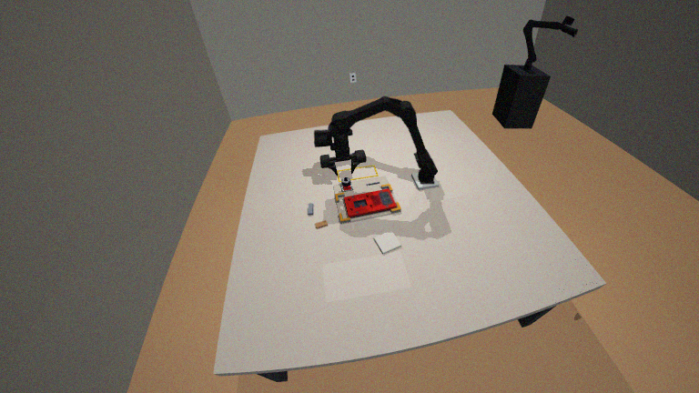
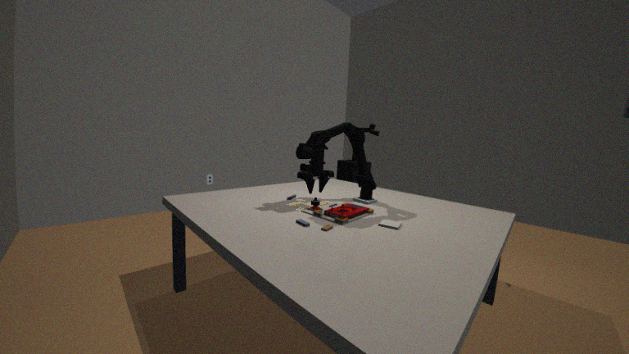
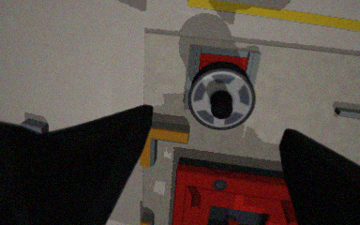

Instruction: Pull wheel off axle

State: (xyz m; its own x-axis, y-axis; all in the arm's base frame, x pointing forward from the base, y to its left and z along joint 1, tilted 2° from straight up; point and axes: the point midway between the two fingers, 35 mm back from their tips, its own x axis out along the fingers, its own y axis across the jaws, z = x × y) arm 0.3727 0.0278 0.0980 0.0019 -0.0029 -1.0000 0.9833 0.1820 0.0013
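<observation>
The tool (image 3: 213,155) hangs above the wheel (image 3: 221,96), its two dark fingers spread apart with nothing between them and clear of everything below. In the wrist view the wheel sits in the gap ahead of the fingertips, seen from straight above: a grey disc with a dark rim, darker spoke openings and a black centre where the axle comes up. It is on the axle, over a small red and grey mount (image 3: 223,60).

From the exterior view the tool (image 2: 315,188) points straight down, well above the wheel (image 2: 315,201).

The wheel stands at one end of a pale base plate (image 1: 340,202) that also carries a red board (image 1: 369,202) with yellow corner pieces. This group lies nearer the far edge of the worktop (image 1: 463,244) than the near one. The yellow-outlined marked area (image 1: 367,172) lies just beside the wheel, toward the far edge.

A grey block (image 1: 309,208), a tan block (image 1: 320,224) and a white tile (image 1: 387,243) lie loose around the plate.
</observation>
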